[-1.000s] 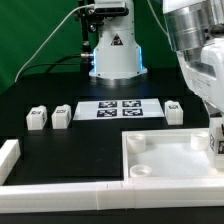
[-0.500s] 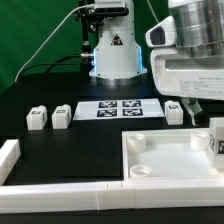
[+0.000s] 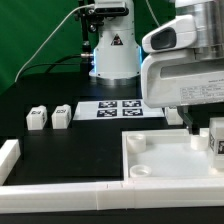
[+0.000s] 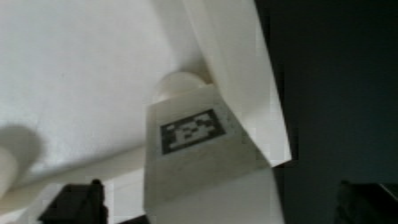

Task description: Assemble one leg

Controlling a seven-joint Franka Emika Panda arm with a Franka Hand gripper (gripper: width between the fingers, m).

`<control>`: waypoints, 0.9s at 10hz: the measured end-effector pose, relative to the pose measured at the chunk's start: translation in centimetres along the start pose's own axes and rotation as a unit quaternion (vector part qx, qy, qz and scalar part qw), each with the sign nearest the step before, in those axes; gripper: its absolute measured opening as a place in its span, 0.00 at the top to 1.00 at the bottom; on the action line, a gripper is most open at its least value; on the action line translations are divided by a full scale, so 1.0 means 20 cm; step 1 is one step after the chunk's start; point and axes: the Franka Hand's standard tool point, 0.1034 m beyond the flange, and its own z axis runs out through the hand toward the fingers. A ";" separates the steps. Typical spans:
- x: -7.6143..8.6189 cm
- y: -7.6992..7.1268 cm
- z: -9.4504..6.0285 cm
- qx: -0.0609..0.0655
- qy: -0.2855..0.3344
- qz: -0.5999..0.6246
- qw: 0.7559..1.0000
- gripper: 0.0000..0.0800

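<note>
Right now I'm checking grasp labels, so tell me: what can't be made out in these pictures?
Wrist view: only the tips of the claw show, cut by the frame. The picture is blurred, so whether the leg is seated cannot be told.
Exterior view: the claw is mostly hidden behind the arm's white housing.
Exterior view: the leg at the panel is cut off by the picture's right edge.

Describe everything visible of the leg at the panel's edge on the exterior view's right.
The leg is a small stubby white block, plastic by its look, with black-and-white square tags on two faces. It stands upright at the edge of the white panel, partly cut off by the frame. In the wrist view it lies between the fingertips of the open pincer, which do not seem to touch it. Whether it is seated in a hole cannot be told.
</note>
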 end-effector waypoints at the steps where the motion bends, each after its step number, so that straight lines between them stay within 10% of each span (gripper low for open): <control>1: 0.01 0.00 0.01 0.000 0.000 -0.041 0.999 0.19; 2: 0.00 0.00 0.01 0.001 0.000 -0.035 0.999 0.19; 5: 0.00 0.01 0.01 0.001 0.000 -0.002 1.000 0.62; 9: 0.01 0.03 0.01 0.002 -0.001 0.191 0.982 0.62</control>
